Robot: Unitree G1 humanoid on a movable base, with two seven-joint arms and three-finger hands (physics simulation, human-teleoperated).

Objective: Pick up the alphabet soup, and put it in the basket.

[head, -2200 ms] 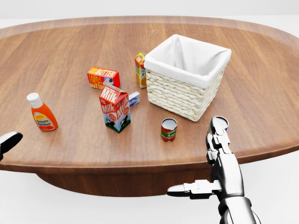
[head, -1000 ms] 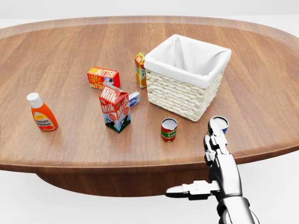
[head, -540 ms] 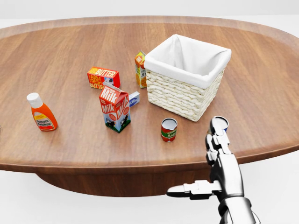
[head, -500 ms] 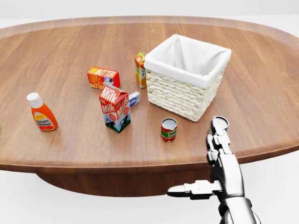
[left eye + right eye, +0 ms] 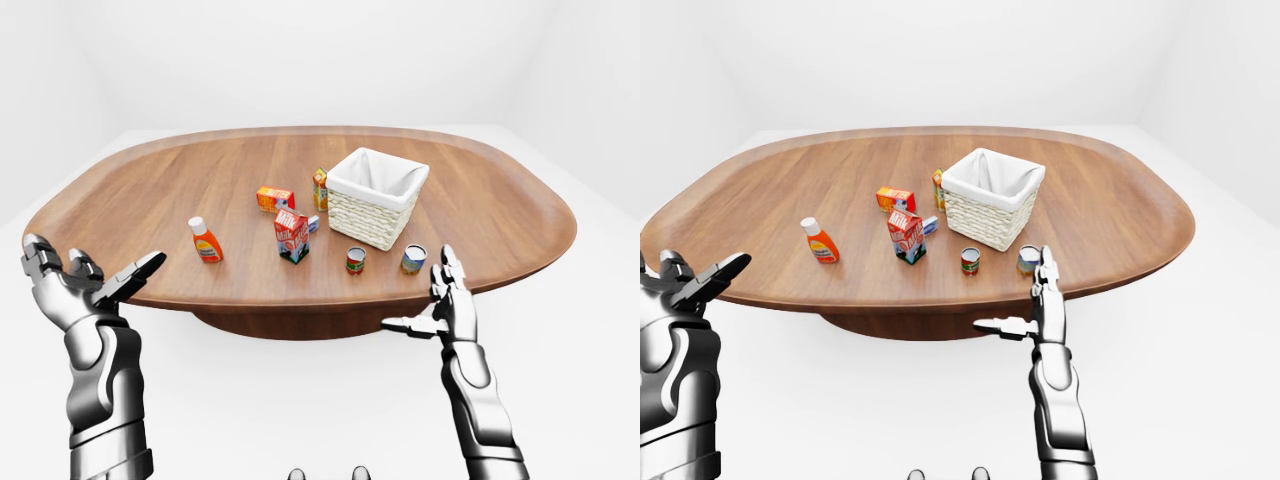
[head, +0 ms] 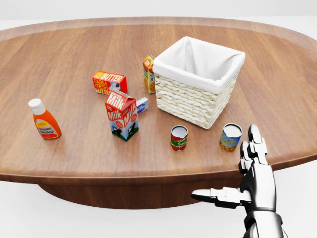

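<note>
Alphabet soup [image 6: 231, 136] standing on the table [image 6: 74, 59], near side of the basket [image 6: 197, 82], just left of the right hand [image 6: 255, 171], fingers spread, empty. Left hand [image 5: 75, 290] spread too, off the table's left.

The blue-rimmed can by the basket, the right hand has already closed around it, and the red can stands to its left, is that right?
Not quite. In the head view the right hand is open and apart from the blue-rimmed can, not closed around it. The red can does stand to its left, below the basket.
</note>
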